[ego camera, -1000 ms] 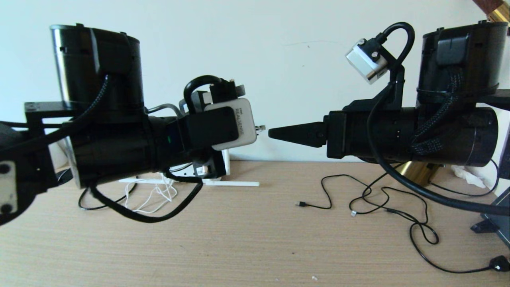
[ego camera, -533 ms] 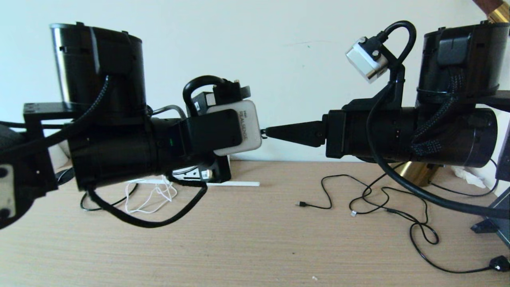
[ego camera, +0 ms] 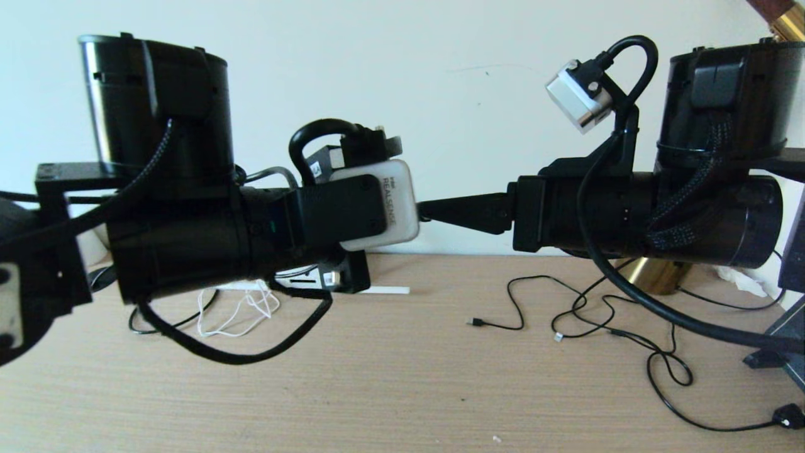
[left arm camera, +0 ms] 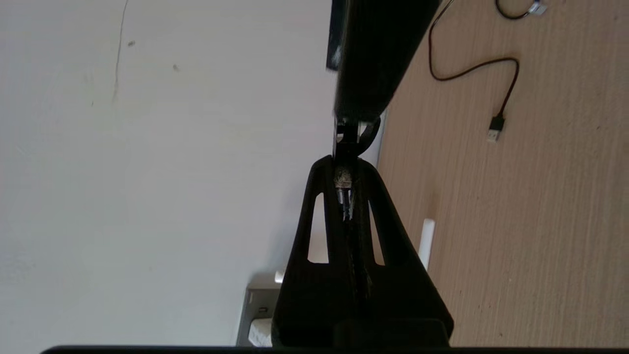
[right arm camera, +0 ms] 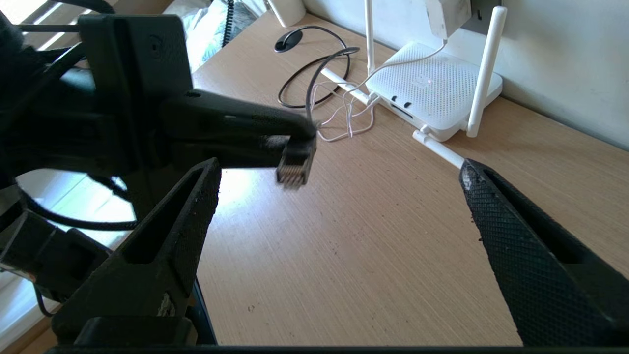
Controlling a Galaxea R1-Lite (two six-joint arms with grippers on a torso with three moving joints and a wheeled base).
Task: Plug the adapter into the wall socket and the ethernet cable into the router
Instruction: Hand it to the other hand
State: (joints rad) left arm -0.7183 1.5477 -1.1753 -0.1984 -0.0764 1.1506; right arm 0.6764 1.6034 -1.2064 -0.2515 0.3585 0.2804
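Head view first: both arms are held up above the wooden surface (ego camera: pixel 402 377), pointing at each other. The left gripper (ego camera: pixel 412 217) is hidden behind its own wrist camera, so its jaws cannot be seen from here. The right gripper (ego camera: pixel 431 212) shows as a dark point, and its tip almost reaches the left wrist camera. Thin black cords (ego camera: pixel 597 314) lie in loops on the surface under the right arm. A tangle of white cord (ego camera: pixel 242 311) lies under the left arm.

Left wrist view: the left gripper (left arm camera: pixel 344 169) has its jaws pressed together on the ethernet cable (left arm camera: pixel 343 189). The small plug end sits right between the tips. A black USB cord (left arm camera: pixel 496 105) lies on the surface nearby.

Right wrist view: the right gripper (right arm camera: pixel 339 182) has its jaws wide apart with nothing between them. Just in front of it, the left gripper holds the ethernet cable's plug end up in the air, with the cable looping away behind. The router (right arm camera: pixel 435 91) sits at the back of the surface by the wall, with two antennas standing up and two lying flat. The adapter (right arm camera: pixel 449 14) is up at the wall above the router, and its thin white cord hangs down. The wall socket (right arm camera: pixel 484 14) is a dark plate right behind the adapter.
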